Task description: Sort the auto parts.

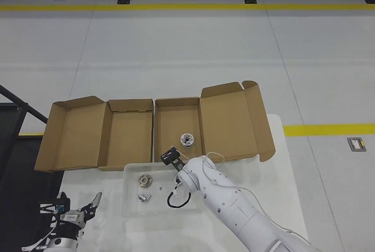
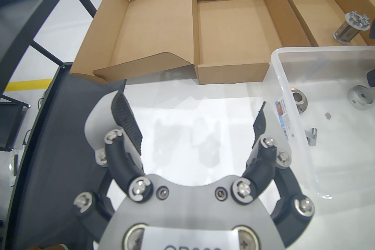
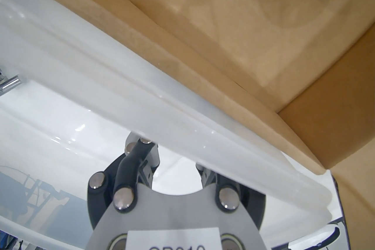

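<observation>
The left gripper hangs wide open, holding nothing, over the white tabletop just beside the clear plastic bin; the right gripper sits low in that bin, close under its far rim, and whether it grips anything cannot be told; a silver flanged ring and a small silver bracket lie in the bin; just beyond, the right brown cardboard box holds an upright silver slotted cylinder. Likely risk: rising straight, the right gripper snags the rim and drags or tips the bin; rim and box wall stand together, so free room opens only above both.
</observation>
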You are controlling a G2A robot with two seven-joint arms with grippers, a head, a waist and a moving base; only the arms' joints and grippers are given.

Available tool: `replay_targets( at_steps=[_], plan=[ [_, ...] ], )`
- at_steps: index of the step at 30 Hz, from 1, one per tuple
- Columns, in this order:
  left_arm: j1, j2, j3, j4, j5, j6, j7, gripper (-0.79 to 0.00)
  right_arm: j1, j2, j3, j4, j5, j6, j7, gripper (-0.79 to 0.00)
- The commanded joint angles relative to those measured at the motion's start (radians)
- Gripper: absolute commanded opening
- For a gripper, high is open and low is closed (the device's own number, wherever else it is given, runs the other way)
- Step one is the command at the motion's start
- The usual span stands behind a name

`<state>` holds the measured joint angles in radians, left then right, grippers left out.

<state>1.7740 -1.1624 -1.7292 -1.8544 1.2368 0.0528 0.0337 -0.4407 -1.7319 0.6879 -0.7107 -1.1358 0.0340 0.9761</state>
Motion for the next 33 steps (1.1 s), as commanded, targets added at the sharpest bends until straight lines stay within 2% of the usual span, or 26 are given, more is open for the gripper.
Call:
replay_targets(
  at_steps=[1,3,5,10,11,12,19,22,24,25,33],
  plan=[
    [0.0,0.0,0.0,0.0,0.0,0.0,0.0,0.0,0.001,-0.003,0.0,0.011,0.004,-0.017,-0.005,-0.489],
    [0.0,0.0,0.0,0.0,0.0,0.0,0.0,0.0,0.004,-0.007,-0.001,0.021,0.008,-0.039,-0.006,-0.499],
    [0.0,0.0,0.0,0.0,0.0,0.0,0.0,0.0,0.008,-0.01,0.001,0.029,0.015,-0.058,-0.007,-0.576],
    [0.0,0.0,0.0,0.0,0.0,0.0,0.0,0.0,0.019,-0.018,0.005,0.054,0.036,-0.111,0.014,-0.686],
    [0.0,0.0,0.0,0.0,0.0,0.0,0.0,0.0,0.022,-0.019,0.007,0.062,0.04,-0.119,0.015,-0.714],
    [0.0,0.0,0.0,0.0,0.0,0.0,0.0,0.0,0.025,-0.021,0.008,0.071,0.043,-0.125,0.016,-0.785],
    [0.0,0.0,0.0,0.0,0.0,0.0,0.0,0.0,0.043,-0.032,0.009,0.121,0.063,-0.182,0.026,-0.785],
    [0.0,0.0,0.0,0.0,0.0,0.0,0.0,0.0,0.05,-0.038,0.006,0.137,0.064,-0.193,0.031,-0.705],
    [0.0,0.0,0.0,0.0,0.0,0.0,0.0,0.0,0.053,-0.043,0.003,0.144,0.066,-0.202,0.031,-0.727],
    [0.0,0.0,0.0,0.0,0.0,0.0,0.0,0.0,0.054,-0.045,0.002,0.15,0.067,-0.207,0.034,-0.782],
    [0.0,0.0,0.0,0.0,0.0,0.0,0.0,0.0,0.071,-0.06,-0.007,0.17,0.061,-0.233,0.004,-0.785]
  ],
)
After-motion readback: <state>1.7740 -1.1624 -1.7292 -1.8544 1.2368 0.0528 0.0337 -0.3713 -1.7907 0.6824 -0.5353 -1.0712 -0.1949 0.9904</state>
